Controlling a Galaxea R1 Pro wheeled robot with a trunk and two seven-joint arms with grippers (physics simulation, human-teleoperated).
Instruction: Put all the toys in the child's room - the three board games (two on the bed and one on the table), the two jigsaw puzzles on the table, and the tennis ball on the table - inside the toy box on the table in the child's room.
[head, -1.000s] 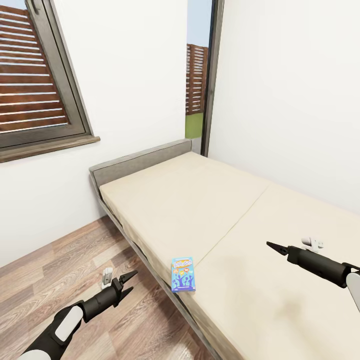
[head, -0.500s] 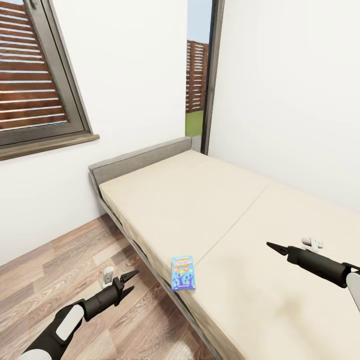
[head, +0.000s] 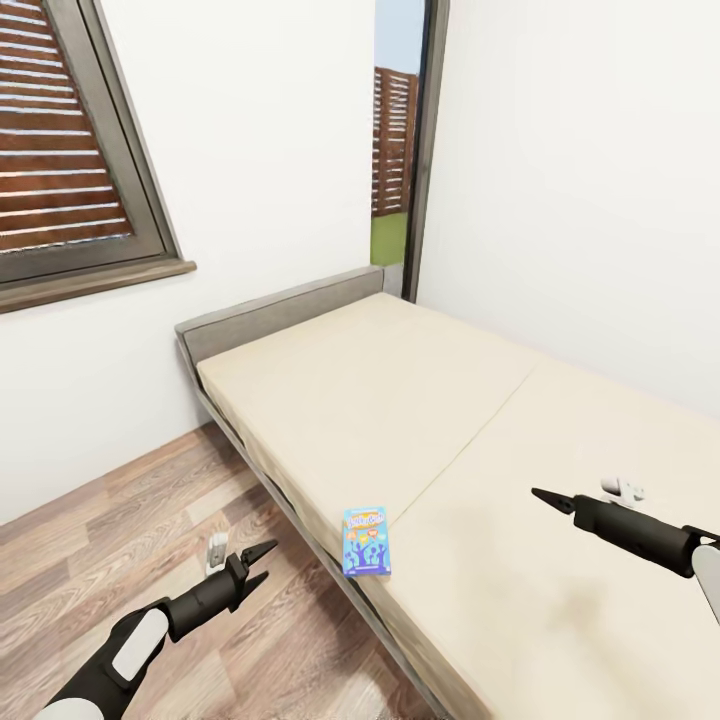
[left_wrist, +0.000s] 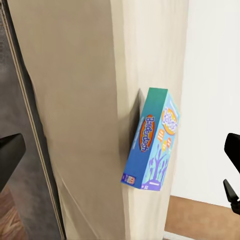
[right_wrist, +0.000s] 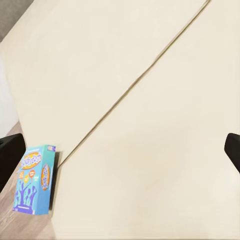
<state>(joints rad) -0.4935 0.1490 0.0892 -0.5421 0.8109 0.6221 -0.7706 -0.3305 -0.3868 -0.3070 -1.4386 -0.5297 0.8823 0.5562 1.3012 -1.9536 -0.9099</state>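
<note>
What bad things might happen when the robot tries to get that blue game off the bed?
1. The blue board game lies right at the edge of the bed, above the wood floor. A clumsy nudge could likely tip it off.
2. It lies flat on the mattress, so open fingers may slide over it rather than grab it.
3. The left gripper hangs low beside the bed frame; reaching straight across might bump the frame.

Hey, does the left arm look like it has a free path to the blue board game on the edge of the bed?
Probably yes. The blue board game lies flat at the near edge of the bed, and the left claw hangs open over the floor beside it with nothing between them. Whether it reaches without the base moving is uncertain.
</note>
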